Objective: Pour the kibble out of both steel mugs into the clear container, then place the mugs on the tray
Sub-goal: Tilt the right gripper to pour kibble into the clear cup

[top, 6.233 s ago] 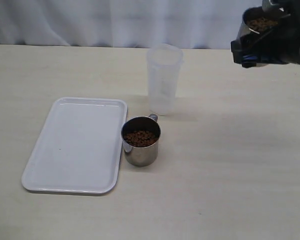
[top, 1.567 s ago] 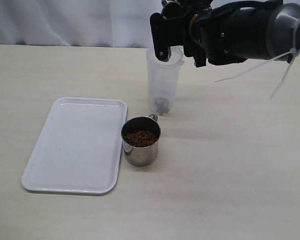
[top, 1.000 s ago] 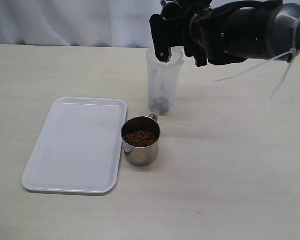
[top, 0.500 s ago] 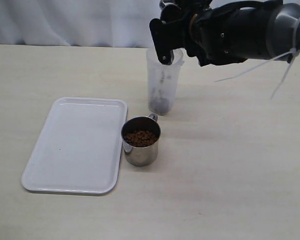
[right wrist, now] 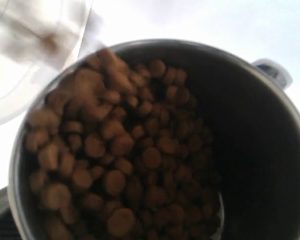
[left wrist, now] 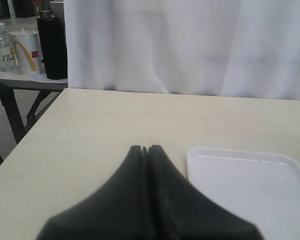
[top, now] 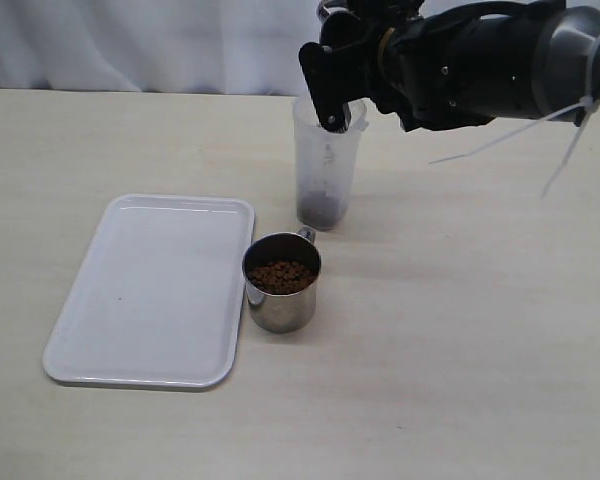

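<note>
Pale desk (top: 480,350), white curtain (top: 130,40) behind: one pour under way.
Right claw (top: 330,95) grips a steel mug (right wrist: 270,150) tipped over the clear container (top: 328,170) directly beneath, kibble (right wrist: 115,165) left inside. Left claw (left wrist: 145,150) is clenched, empty, beside the tray (left wrist: 250,185). The second mug (top: 280,300) stands full between tray and container.

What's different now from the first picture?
The right gripper carried its mug from the far right over to the container and tipped it; kibble is now piling up inside. The second mug, tray and container stayed put.
</note>
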`<state>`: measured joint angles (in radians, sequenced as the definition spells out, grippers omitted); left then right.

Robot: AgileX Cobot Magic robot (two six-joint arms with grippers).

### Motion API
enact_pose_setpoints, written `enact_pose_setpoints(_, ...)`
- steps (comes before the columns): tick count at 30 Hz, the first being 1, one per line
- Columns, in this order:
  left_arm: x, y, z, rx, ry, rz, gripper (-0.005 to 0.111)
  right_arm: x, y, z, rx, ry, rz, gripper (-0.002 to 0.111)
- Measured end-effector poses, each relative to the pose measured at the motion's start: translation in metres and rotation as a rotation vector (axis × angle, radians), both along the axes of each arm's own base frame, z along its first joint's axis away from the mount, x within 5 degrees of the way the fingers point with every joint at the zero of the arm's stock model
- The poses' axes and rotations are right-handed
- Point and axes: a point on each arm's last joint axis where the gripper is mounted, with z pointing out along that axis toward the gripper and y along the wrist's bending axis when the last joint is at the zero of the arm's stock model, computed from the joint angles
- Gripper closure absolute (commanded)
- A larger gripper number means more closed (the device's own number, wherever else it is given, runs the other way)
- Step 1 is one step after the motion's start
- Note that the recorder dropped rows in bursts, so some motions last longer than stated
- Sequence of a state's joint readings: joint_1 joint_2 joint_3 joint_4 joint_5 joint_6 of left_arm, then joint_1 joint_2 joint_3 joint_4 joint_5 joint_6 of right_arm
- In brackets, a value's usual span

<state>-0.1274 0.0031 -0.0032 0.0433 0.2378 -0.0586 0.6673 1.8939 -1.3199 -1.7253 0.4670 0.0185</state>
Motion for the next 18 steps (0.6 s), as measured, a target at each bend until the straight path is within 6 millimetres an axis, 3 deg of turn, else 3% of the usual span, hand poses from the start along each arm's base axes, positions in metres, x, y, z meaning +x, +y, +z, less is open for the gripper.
enact_pose_setpoints(18,0.0,0.0,0.0,0.0,0.0,0.0,0.107,-0.0011,0.0019,-0.0002,-0.106,-0.017,0.051,0.104)
